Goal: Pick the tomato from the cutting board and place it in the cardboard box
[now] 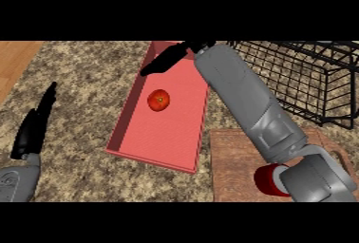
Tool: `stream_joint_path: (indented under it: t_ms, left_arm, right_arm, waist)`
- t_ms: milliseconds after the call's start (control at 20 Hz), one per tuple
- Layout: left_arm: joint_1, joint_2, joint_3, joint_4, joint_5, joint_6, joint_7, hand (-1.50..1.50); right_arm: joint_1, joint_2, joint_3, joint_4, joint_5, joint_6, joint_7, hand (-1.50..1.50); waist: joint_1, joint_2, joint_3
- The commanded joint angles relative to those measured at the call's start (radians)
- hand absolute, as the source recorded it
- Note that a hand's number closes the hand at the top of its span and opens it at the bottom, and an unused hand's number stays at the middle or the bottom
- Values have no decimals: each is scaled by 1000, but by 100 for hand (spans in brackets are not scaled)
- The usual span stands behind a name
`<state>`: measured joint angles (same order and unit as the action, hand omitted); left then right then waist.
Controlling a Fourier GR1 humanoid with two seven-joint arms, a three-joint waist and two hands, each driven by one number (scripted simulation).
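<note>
A red tomato lies inside a shallow pink-red box on the granite counter, in the box's upper half. My right hand hovers over the box's far end, above and slightly right of the tomato, fingers straight and apart from it. The right forearm runs diagonally from the lower right across the wooden cutting board, hiding part of it. At the left edge my left hand rests open with fingers pointing up.
A black wire basket stands at the upper right, close beside the right forearm. A strip of wooden surface shows at the upper left corner beyond the granite.
</note>
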<state>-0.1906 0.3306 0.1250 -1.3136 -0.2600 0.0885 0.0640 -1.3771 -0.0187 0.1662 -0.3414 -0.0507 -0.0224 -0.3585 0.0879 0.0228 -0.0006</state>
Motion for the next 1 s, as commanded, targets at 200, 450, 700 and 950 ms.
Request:
stream_joint_path:
  t_ms: [200,450,700,950]
  left_arm:
    - [13,-3,12,17,-5,11,-22,0]
    - [-1,13,28,-2,8,0,0,0]
    - [19,2,21,-20,3,11,-21,0]
    - [58,24,35,-30,17,-12,-35,0]
  right_arm:
    - [-48,-147,-105,127,-54,135,-49,-150]
    - [36,-268,-111,151,-46,225,-137,-150]
    - [45,-345,-95,147,-20,295,-173,-150]
    - [49,-408,-58,157,25,383,-184,-150]
  waist:
    - [-23,5,0]
    - [-31,11,1]
    - [-39,15,2]
    - [-24,15,1]
